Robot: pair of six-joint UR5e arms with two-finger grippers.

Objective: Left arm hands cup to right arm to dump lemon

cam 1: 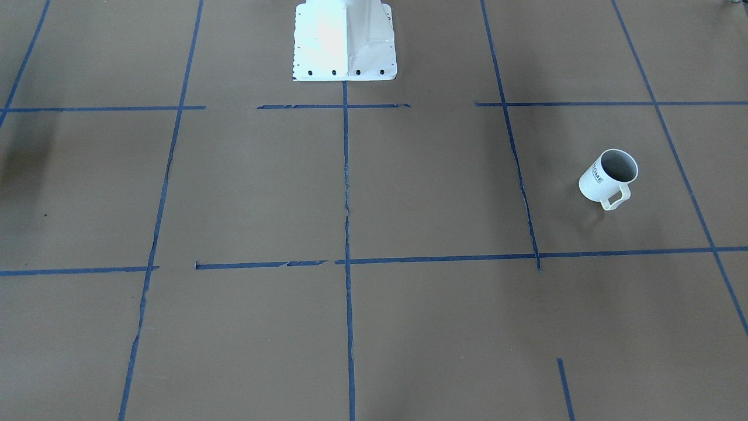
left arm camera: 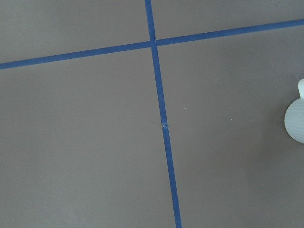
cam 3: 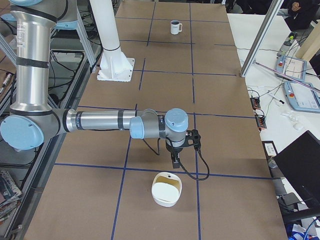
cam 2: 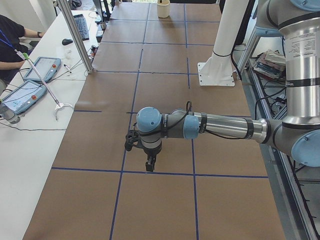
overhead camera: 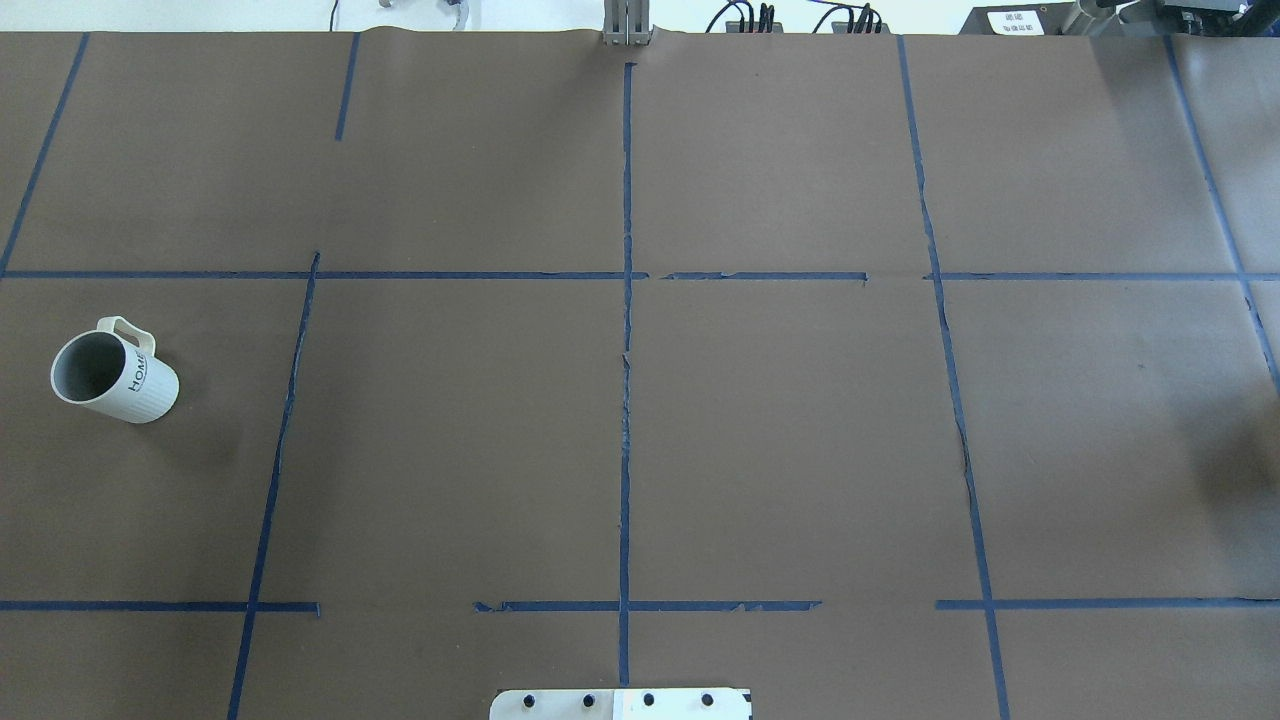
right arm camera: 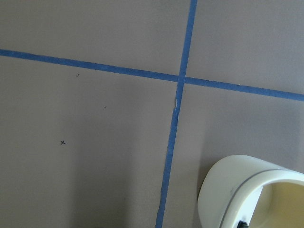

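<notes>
On brown table (overhead camera: 780,450), blue tape grid; items listed by size, with hazards.

1. Left arm (cam 2: 225,127): stretched out level over the table, wrist turned down. Left gripper (cam 2: 149,162) hangs above the surface. Whether its fingers are parted or closed cannot be told.
2. Right arm (cam 3: 100,121): same posture at the other end. Right gripper (cam 3: 175,161) hangs just beside a cream container (cam 3: 167,189). Finger state likewise cannot be told.
3. Cup (overhead camera: 115,375): upright on the robot's left side, well apart from the base, ungrasped. Its handle (overhead camera: 128,328) points away from the robot. A sliver of its ribbed wall shows at the edge of the left wrist view.
4. Lemon: not seen. If it sits in the cup, the wall hides it.

Hazards, as judged:
- A pinch on the rim or wall may slip, since the handle faces the far side.
- Any tilt during lift or carry would likely spill the lemon early.
- At the exchange, the left letting go before the right has clamped would drop the cup.
- A pour begun off-centre would probably miss the container, the likely receiver.
</notes>
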